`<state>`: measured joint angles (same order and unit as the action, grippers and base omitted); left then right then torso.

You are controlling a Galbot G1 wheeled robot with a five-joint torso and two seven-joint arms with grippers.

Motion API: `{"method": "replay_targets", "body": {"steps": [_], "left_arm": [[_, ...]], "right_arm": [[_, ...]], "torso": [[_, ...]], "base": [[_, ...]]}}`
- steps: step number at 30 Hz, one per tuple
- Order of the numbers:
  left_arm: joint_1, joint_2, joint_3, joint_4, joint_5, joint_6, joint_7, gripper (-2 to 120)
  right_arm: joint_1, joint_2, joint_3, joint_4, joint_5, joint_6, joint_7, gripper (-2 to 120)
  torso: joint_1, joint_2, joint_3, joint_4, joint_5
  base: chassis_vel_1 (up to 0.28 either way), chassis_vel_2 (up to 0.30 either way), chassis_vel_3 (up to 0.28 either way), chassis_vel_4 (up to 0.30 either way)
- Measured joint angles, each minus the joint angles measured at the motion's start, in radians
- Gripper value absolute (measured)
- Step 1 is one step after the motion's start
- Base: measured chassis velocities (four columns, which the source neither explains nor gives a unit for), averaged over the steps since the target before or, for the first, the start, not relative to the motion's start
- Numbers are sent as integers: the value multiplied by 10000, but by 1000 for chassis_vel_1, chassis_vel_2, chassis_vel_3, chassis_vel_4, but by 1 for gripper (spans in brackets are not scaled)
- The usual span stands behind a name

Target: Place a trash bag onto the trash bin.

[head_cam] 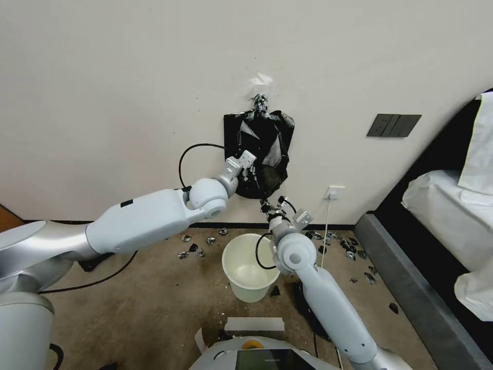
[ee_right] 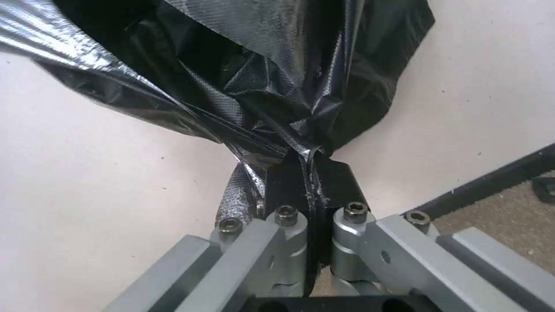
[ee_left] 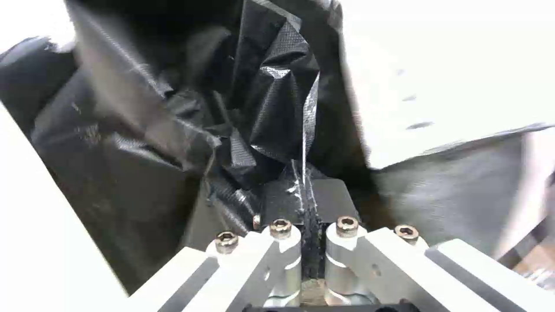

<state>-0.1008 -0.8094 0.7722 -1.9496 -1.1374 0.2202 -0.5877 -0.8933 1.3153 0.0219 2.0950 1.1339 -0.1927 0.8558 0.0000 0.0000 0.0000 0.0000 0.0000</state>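
The left gripper [ee_left: 303, 197] has its 2 black pads pressed together on a fold of the trash bag [ee_left: 272, 99], with a thin strip of glossy film caught in the seam between them. The right gripper [ee_right: 309, 173] is likewise closed, its 2 pads pinching a twisted neck of the same black film [ee_right: 260, 86].

From the head camera, the left gripper [head_cam: 250, 169] sits against the middle of the bag [head_cam: 262, 149], while the right gripper [head_cam: 268, 206] holds the bag's lowest point, just above the trash bin [head_cam: 250, 267]. The bag hangs flat against the wall [head_cam: 128, 92] from 1 silvery clip [head_cam: 260, 102] under a patch of white tape [head_cam: 261, 79].

There is 1 bag, 1 bin, and 2 arms, both raised. The bin is cream-white, upright and open on the floor [head_cam: 154, 298], below and slightly left of the bag, not touching it.

The wrist cameras show the film's woven texture and the pinch at each gripper; the head camera shows the bin, the clip and the room.

The floor is brown carpet scattered with many small dark and shiny scraps [head_cam: 197, 246] along the black skirting. A dark switch plate [head_cam: 393, 125] and 1 white socket [head_cam: 334, 192] with a cord are on the wall; white-covered furniture [head_cam: 452, 216] stands at the right.
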Motion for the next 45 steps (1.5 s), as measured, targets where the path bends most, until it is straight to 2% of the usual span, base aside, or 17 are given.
{"method": "replay_targets", "body": {"steps": [6, 8, 10, 11, 14, 15, 18, 19, 21, 23, 25, 26, 30, 34, 45], "left_arm": [[859, 317, -554, -473, -252, -482, 42, 0], [1209, 416, -742, -567, -279, -685, 205, 0], [1538, 507, -912, -594, -284, -961, 545, 0], [1538, 507, -912, -594, -284, -961, 545, 0], [1901, 528, -1150, -500, -277, -1315, 942, 0], [1901, 528, -1150, -500, -277, -1315, 942, 0], [2062, 476, -1292, -218, -254, -1661, 1383, 0], [2062, 476, -1292, -218, -254, -1661, 1383, 0], [2136, 439, -1371, -96, -240, -1784, 1533, 0], [2180, 430, -1412, -67, -237, -1819, 1582, 0], [2342, 401, -1551, -28, -229, -1906, 1692, 0], [2342, 401, -1551, -28, -229, -1906, 1692, 0], [2570, 335, -1705, 24, -208, -2097, 1799, 0], [2671, 335, -1804, 31, -195, -2120, 1830, 0], [2737, 403, -1875, -122, -186, -2121, 1849, 0]], "right_arm": [[-52, -32, -26, 59, -198, -9, -58, 6], [-98, -51, -59, 63, -363, -17, -156, 11], [-138, -75, -120, 63, -629, -48, -226, 22], [-138, -75, -120, 63, -629, -48, -226, 22], [-224, -146, -233, 63, -1300, -112, -304, 36], [-224, -146, -233, 63, -1300, -112, -304, 36], [-342, -277, -261, 73, -1905, -165, -441, 49], [-342, -277, -261, 73, -1905, -165, -441, 49], [-426, -396, -268, 148, -2330, -198, -538, 61], [-474, -451, -269, 194, -2517, -212, -588, 64], [-589, -591, -244, 288, -2936, -219, -695, 76], [-589, -591, -244, 288, -2936, -219, -695, 76], [-776, -791, -118, 453, -3645, -221, -917, 94], [-692, -996, -39, 477, -3868, -254, -1121, 100], [33, -1787, -112, 280, -4042, -301, -1541, 100]], "torso": [[0, 0, -1, 1, -1], [0, 0, -1, 1, 0], [0, 0, -1, 0, -1], [0, 0, -1, 0, -1], [0, 0, 0, 2, -1], [0, 0, 0, 2, -1], [0, 0, 0, 0, 0], [0, 0, 0, 0, 0], [0, 0, 0, 0, 1], [0, 0, 0, 0, 1], [0, 0, 0, 0, 1], [0, 0, 0, 0, 1], [0, 0, 0, -1, 1], [0, 1, 0, -2, 1], [0, 0, 0, 1, 1]], "base": [[0, 0, 0, 0], [0, 0, 0, 0], [0, 0, 0, 0], [0, 0, 0, 0], [0, 0, 0, 0], [0, 0, 0, 0], [0, 0, 0, 0], [0, 0, 0, 0], [0, 0, 0, 0], [0, 0, 0, 0], [0, 0, 0, 0], [0, 0, 0, 0], [0, 0, 0, 0], [0, 0, 0, 0], [0, 0, 0, 0]]}}
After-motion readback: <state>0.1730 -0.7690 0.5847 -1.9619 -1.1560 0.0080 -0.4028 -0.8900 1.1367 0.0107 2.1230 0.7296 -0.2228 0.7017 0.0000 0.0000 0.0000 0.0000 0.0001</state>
